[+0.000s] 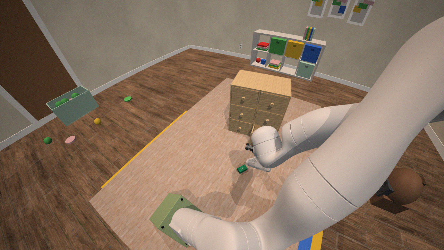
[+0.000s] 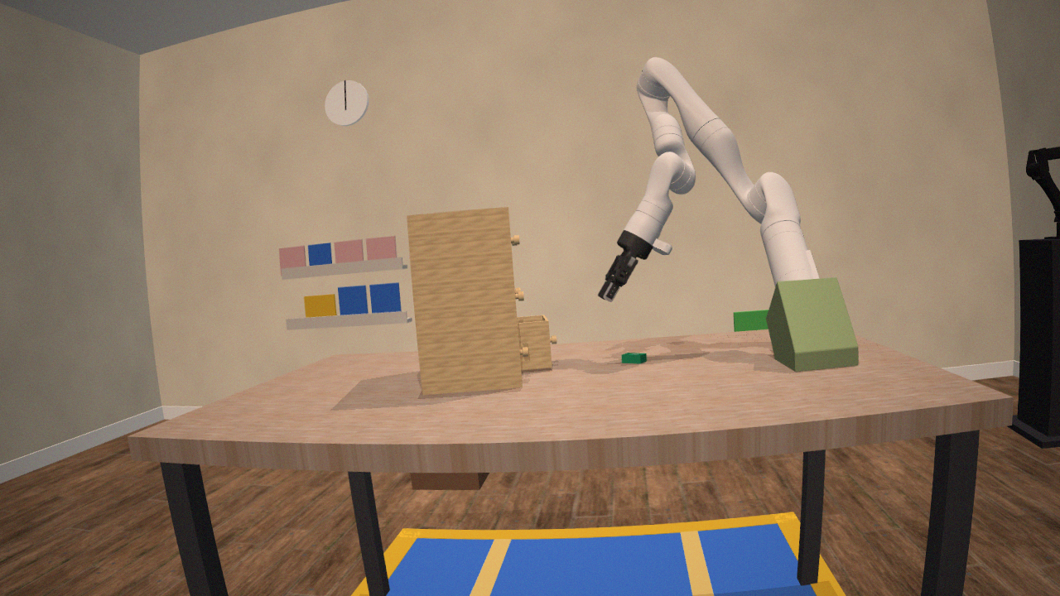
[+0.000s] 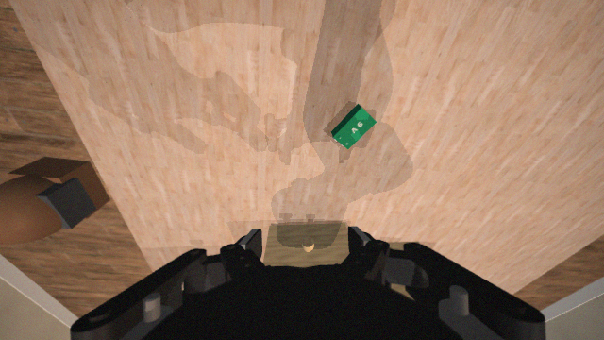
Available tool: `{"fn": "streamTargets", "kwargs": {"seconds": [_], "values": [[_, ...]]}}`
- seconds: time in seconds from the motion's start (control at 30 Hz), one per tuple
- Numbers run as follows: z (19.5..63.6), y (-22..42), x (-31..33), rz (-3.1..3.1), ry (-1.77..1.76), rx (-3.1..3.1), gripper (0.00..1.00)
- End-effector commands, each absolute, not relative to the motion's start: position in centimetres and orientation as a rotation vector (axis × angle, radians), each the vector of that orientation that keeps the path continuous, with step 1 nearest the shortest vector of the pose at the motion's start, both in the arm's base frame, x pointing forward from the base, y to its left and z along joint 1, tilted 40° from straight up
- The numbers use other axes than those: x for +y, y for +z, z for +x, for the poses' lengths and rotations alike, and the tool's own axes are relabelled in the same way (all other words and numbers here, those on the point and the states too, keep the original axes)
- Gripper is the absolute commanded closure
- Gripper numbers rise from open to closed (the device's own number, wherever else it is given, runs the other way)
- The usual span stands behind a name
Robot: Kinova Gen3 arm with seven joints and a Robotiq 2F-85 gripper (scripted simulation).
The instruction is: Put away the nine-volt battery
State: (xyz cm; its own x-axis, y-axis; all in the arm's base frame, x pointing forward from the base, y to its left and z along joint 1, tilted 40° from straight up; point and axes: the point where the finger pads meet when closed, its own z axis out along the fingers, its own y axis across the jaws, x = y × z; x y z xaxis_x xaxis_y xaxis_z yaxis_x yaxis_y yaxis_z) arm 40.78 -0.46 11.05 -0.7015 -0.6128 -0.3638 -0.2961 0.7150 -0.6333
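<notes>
The green nine-volt battery (image 1: 242,168) (image 2: 633,358) (image 3: 354,127) lies flat on the table in front of the chest (image 1: 260,82) (image 2: 466,296). The chest stands upright. Its bottom drawer on the right in the top view is pulled part-way out; this drawer (image 2: 535,344) (image 3: 293,257) shows its front and knob in the wrist view. Its inside is hidden, so the other battery is not visible. The other visible drawers look pushed in. My gripper (image 2: 607,290) (image 3: 305,239) is open and empty, tilted down, in the air in front of the chest and above the open drawer's height.
The table (image 1: 173,155) (image 2: 704,415) carries the arm's green mounting block (image 1: 167,211) (image 2: 815,319) at the end opposite the chest. The arm hides part of the chest front in the top view. A bin (image 1: 76,108) and balls are on the floor.
</notes>
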Motion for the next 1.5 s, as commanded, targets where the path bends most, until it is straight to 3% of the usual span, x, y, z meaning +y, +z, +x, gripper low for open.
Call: {"fn": "streamTargets", "kwargs": {"seconds": [0.0, 1.17, 1.47], "values": [[40.5, 10.8, -0.4, -0.685, -0.724, 2.362, 1.0], [42.3, 9.3, -1.1, -0.706, -0.73, 2.339, 1.0], [46.1, 6.3, -2.2, -0.702, -0.724, 2.333, 1.0]]}}
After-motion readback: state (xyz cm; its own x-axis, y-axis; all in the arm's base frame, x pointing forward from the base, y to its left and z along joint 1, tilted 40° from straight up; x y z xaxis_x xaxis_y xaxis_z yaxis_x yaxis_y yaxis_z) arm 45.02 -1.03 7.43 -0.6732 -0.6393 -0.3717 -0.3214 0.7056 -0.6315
